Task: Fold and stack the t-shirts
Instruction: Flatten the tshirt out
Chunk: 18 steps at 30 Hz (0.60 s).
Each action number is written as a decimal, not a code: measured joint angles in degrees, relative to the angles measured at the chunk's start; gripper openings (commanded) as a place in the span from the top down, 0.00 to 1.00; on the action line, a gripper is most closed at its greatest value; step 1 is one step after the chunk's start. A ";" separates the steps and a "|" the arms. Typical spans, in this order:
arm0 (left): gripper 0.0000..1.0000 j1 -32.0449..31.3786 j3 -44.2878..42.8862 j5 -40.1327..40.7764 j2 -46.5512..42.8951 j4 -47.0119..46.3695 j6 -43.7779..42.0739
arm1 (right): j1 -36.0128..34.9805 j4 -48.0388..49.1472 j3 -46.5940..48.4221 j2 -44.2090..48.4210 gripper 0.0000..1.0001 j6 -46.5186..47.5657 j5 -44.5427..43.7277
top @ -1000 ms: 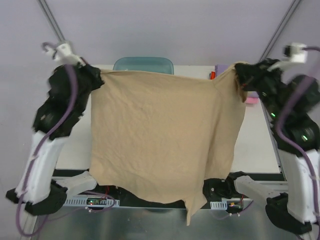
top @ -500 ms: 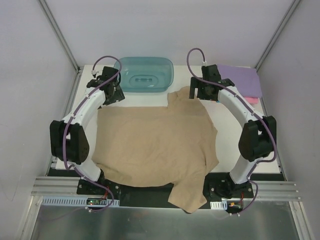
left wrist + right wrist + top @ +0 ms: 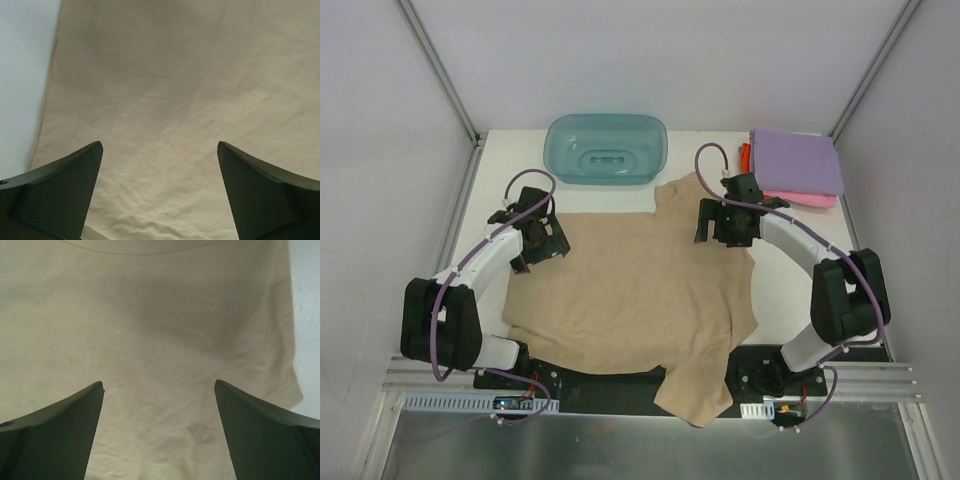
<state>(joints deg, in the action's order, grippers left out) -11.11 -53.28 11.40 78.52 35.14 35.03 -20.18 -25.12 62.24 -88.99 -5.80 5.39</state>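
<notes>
**Bench (image 3: 790,290), contents and task status**

1. Tan-beige t-shirt (image 3: 630,300): lies spread open across the middle of the bench. No fold is made. One sleeve is rucked up at the far right, and the near part hangs over the bench's near edge between the arm bases.
2. Lilac-purple t-shirt (image 3: 798,160): folded, in the far right corner, on top of the pink t-shirt (image 3: 802,198).
3. Red-orange t-shirt (image 3: 745,153): only a sliver shows at the stack's left side, so its fold cannot be judged.
4. Teal tub (image 3: 606,148): far centre, apart from the cloth.
5. Left gripper (image 3: 160,150): jaws wide apart, nothing held, over the tan shirt's left far margin.
6. Right gripper (image 3: 159,387): jaws wide apart, nothing held, over the shirt by the rucked sleeve.

Status, as judged: the corner stack looks finished. The tan shirt is laid out only. Smoothing, folding and moving it to the stack remain.
</notes>
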 measured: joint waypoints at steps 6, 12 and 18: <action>0.01 2.91 0.74 -3.50 4.90 -4.48 0.15 | 0.00 0.74 0.94 -8.17 0.03 -0.39 0.15; 0.01 6.19 -4.94 -6.47 18.12 -7.32 -0.07 | 1.31 -0.68 6.71 -15.89 0.03 -1.07 -1.29; 0.01 7.54 -14.21 -8.07 25.90 -6.19 -1.25 | 4.63 -3.04 15.34 -22.36 0.03 -1.49 -0.13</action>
<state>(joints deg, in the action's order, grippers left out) -3.57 -67.48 3.33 104.42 28.95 33.78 -15.55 -28.16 77.58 -111.35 -7.29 5.26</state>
